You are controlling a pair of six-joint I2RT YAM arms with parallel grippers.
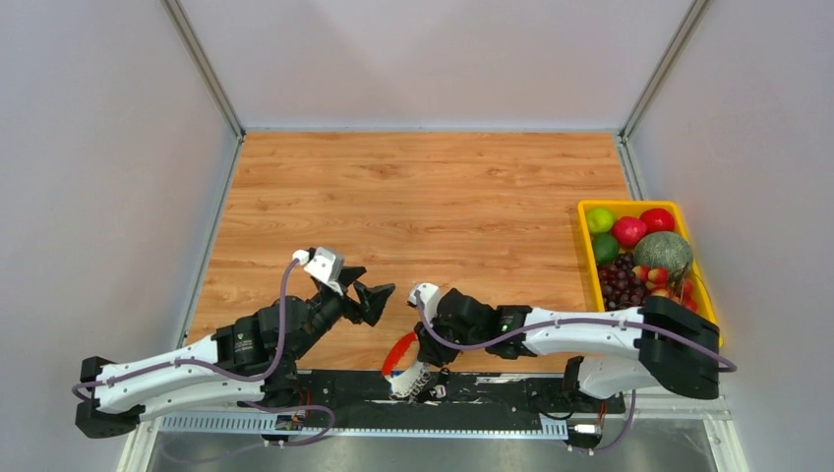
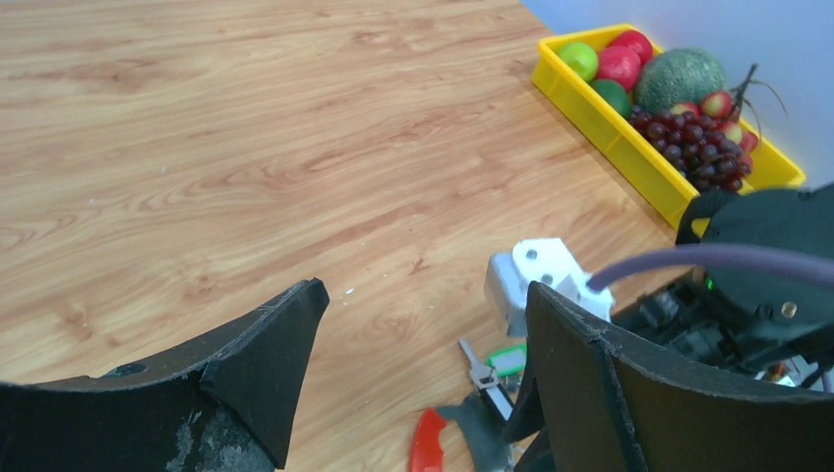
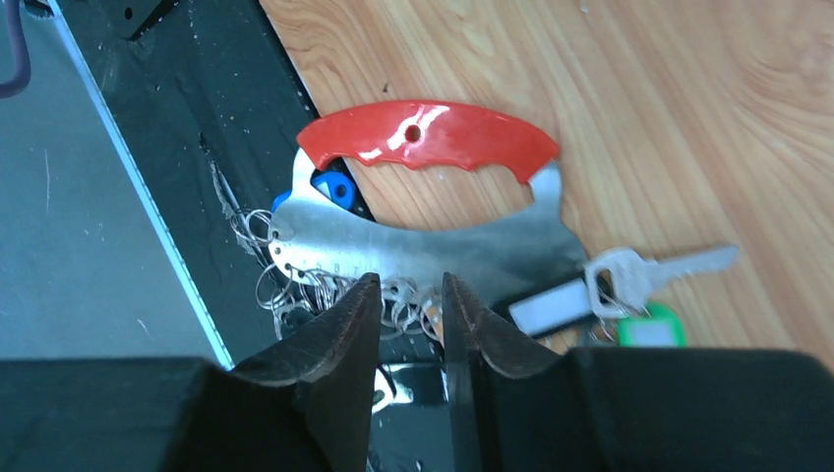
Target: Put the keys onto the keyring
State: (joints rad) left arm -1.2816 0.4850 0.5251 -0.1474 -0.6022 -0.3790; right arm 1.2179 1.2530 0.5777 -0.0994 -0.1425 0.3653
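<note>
The keyring (image 3: 423,138) is a red oval handle on a silvery plate with a row of small wire rings. It straddles the table's near edge and the black base rail. A silver key (image 3: 649,270), a green tag (image 3: 649,324) and a blue-headed key (image 3: 334,187) hang on it. My right gripper (image 3: 405,290) is partly open and closing over the ring row at the plate's lower edge. In the top view the keyring (image 1: 398,354) sits under the right gripper (image 1: 421,362). My left gripper (image 2: 425,295) is open and empty just left of it (image 1: 379,295). The key (image 2: 482,374) and green tag (image 2: 506,359) show between its fingers.
A yellow tray (image 1: 585,246) of fruit stands at the table's right edge and also shows in the left wrist view (image 2: 590,108). The black base rail (image 3: 197,118) runs along the near edge. The right arm's wrist camera (image 2: 536,270) sits close to my left fingers.
</note>
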